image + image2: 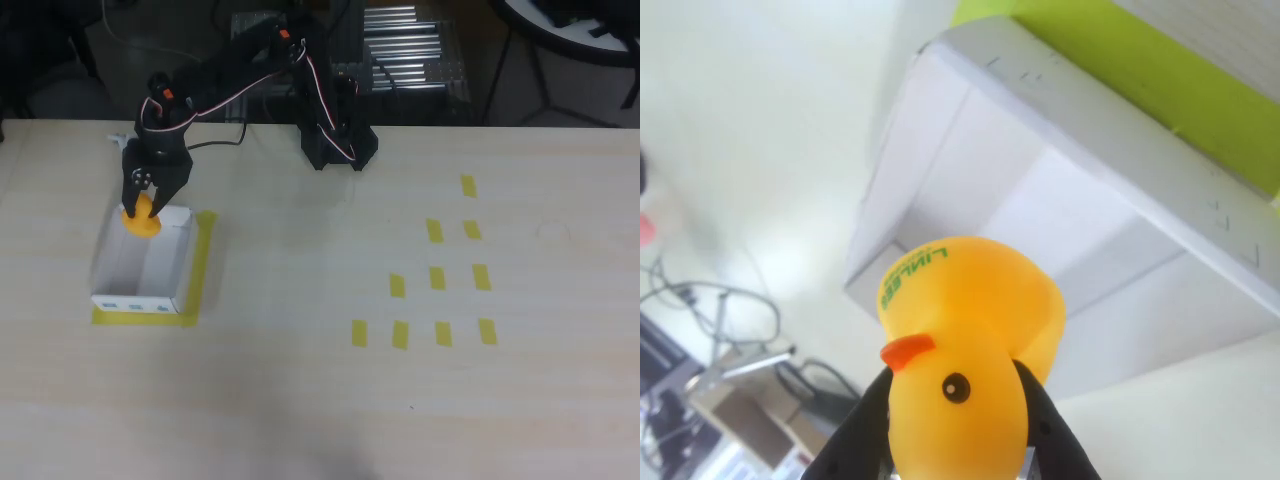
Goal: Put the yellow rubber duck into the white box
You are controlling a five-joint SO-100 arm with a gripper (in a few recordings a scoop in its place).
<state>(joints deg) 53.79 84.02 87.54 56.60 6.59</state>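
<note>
Above the far end of the white box (150, 262), the yellow rubber duck (141, 222) is held clamped between the black fingers (855, 435) of the gripper (147, 200). Green lettering on the duck's base is seen in the wrist view. Yellow tape (200, 268) borders the box.

green "LINMEES"-like print on the yellow rubber duck (965, 330), upside down, partly unclear

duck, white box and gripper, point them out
yellow rubber duck (955, 400), wrist view, on its head
white box (110, 265), overhead view, on its left wall
gripper (143, 205), overhead view, between the fingertips, shut on the duck
</note>
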